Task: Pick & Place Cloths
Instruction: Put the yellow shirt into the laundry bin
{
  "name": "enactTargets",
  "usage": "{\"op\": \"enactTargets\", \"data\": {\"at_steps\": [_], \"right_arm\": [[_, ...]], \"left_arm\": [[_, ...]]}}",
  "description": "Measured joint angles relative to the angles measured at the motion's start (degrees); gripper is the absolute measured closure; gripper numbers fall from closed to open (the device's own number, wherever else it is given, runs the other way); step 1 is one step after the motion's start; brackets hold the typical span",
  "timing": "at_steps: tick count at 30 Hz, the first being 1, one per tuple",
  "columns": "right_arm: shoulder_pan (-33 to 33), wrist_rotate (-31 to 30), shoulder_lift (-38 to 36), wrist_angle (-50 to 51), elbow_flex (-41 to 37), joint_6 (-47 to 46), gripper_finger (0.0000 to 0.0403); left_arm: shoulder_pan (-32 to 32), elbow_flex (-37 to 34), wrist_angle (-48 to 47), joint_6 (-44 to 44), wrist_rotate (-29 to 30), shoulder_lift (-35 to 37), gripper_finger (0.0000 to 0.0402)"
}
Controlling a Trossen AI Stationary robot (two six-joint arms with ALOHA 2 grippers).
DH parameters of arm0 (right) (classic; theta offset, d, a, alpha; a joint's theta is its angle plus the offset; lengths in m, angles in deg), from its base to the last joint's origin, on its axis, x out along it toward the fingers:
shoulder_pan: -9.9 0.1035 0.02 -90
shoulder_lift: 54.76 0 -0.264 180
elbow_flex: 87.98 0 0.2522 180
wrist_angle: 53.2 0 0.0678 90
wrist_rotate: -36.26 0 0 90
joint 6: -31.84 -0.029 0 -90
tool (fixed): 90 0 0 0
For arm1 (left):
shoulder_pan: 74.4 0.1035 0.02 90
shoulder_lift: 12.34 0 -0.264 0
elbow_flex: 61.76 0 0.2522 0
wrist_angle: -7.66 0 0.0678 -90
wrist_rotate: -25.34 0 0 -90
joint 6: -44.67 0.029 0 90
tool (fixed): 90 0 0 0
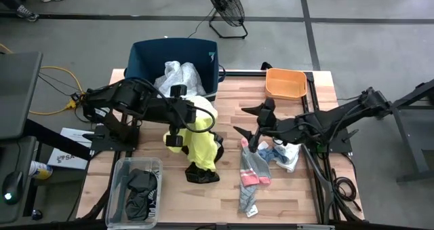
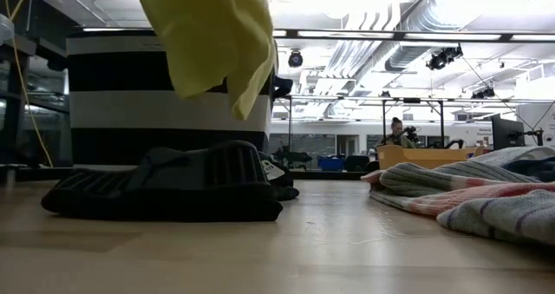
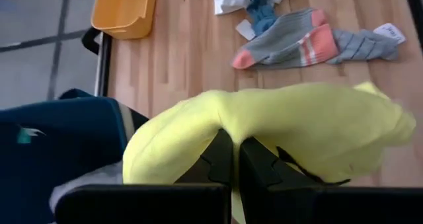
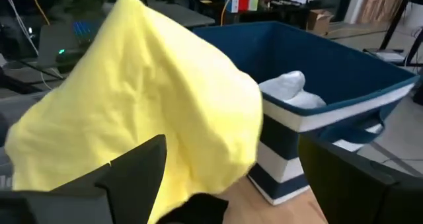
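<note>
My left gripper (image 1: 184, 121) (image 3: 236, 161) is shut on the neon-yellow garment (image 1: 200, 138) (image 2: 212, 34) (image 4: 139, 112), just in front of the dark-blue bin (image 1: 146, 60). The large white garment (image 1: 180, 77) lies in the bin. The black-and-white patterned piece (image 1: 203, 170) (image 2: 173, 190) lies flat on the table under the yellow garment. My right gripper (image 1: 245, 120) (image 4: 244, 178) is open above the table, near the top of the grey socks with pink toes (image 1: 254, 169) (image 3: 297, 39). The white-blue rag (image 1: 285, 154) lies beside the socks. My left gripper pinches a bunched fold at the top of the neon-yellow garment (image 3: 228, 115) between its two fingers, coming from above. The fabric drapes over the fingertips and hides the exact spot. The garment hangs slack below the gripper, and its lower edge (image 2: 247, 103) is clear of the table.
An orange tray (image 1: 285, 83) stands at the table's far right corner. A clear plastic box (image 1: 135, 189) with dark items sits at the near left. Bare wood shows between the black patterned piece and the socks. A fan stands on the floor beyond the table.
</note>
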Motion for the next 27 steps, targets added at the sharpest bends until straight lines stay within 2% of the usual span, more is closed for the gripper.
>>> {"op": "enactTargets", "data": {"at_steps": [14,18,27], "right_arm": [[-0.9,5.1,1.52,-8.71,0.0,5.6,0.0071],[-0.9,5.11,1.52,-8.76,0.0,6.19,0.0071],[-0.9,5.12,1.52,-8.57,0.0,6.22,0.0071]], "left_arm": [[0.0,0.0,4.93,10.63,2.06,0.0,0.0401],[-0.02,0.0,7.08,12.62,6.11,0.0,0.0402],[0.0,0.0,10.43,14.0,19.06,1.27,0.0401]]}}
